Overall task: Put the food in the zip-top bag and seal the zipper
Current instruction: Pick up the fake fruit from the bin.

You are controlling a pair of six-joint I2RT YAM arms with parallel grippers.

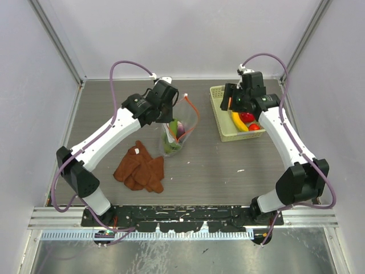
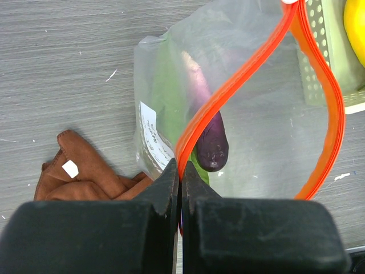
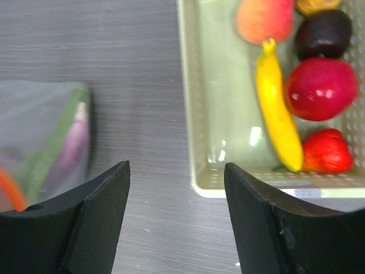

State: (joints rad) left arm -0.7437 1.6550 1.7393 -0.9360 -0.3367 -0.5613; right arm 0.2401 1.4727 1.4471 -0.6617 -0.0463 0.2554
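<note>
left gripper clamped on zipper, holding zip-top bag open mid-table | right gripper wide, empty, beside far-right basket, banana inside | risk: thin pinch slips, mouth collapses

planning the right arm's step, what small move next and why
Probably shift the open right gripper over the basket and lower it onto the banana, not yet bagged; the left gripper pinches the zipper, holding the zip-top bag open.
</note>
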